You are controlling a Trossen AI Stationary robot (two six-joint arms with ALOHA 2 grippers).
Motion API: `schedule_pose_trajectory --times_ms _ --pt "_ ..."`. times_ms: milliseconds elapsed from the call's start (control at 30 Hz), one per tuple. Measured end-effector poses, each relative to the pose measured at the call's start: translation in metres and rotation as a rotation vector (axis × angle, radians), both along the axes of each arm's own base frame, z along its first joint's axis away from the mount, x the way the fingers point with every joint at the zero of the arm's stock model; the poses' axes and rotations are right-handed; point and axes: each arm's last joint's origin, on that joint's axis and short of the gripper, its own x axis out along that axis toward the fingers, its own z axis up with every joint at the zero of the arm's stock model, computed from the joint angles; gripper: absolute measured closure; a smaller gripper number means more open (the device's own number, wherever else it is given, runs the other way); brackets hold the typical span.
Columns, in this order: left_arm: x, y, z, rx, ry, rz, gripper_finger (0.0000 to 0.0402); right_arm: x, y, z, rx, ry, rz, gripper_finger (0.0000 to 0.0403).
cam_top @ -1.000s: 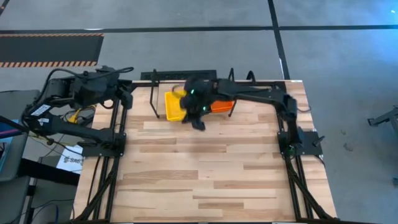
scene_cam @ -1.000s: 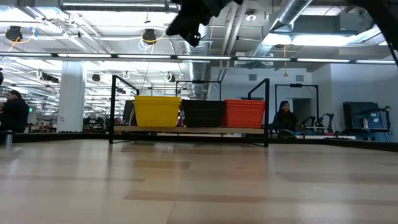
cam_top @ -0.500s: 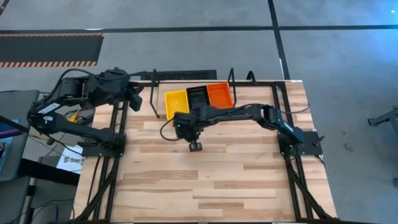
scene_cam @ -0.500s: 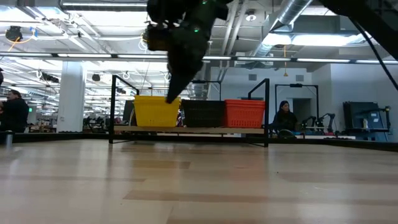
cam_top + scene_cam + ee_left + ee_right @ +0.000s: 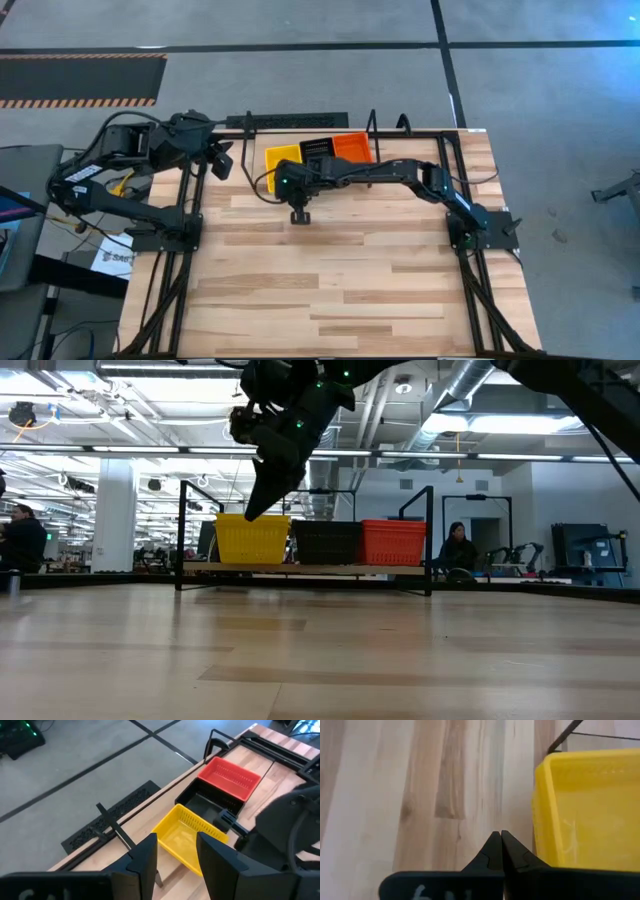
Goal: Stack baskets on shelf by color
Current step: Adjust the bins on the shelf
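With yellow basket, black basket and red basket sitting side by side on the shelf at upper centre, you have lowered the clenched, empty right gripper while the left gripper is hanging released.

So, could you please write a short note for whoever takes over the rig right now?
Right gripper: jaws shut, empty, above the table just in front of the yellow stack.
Left gripper: jaws apart, empty, parked at the table's far left corner, beside the shelf.
Baskets: three stacks side by side on the shelf, yellow, then black stack, then red-orange stack.
Done: all baskets in view are on the shelf, sorted by colour; none lie on the table.
Left: the count per stack cannot be read, so check it; otherwise retract the arms.
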Motion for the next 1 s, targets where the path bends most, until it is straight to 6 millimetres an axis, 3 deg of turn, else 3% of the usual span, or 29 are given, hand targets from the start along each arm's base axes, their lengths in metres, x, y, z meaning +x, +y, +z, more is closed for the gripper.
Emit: schedule_pose_trajectory --times_ms 200,667,833,1000 --pt "0.0 0.0 0.0 -0.002 -0.004 0.003 0.0275 0.003 0.005 0.002 -0.022 -0.027 0.043 0.0403" --pt "-0.001 0.0 0.0 -0.001 -0.004 0.004 0.0275 0.002 -0.028 0.005 -0.038 -0.078 -0.014 0.0403" --pt "-0.001 0.0 0.0 -0.001 -0.005 0.004 0.0275 0.003 -0.009 0.002 -0.036 -0.045 0.045 0.0403" --pt "-0.001 0.0 0.0 0.003 -0.005 0.008 0.0275 0.009 0.005 -0.022 -0.036 0.01 0.092 0.0403"
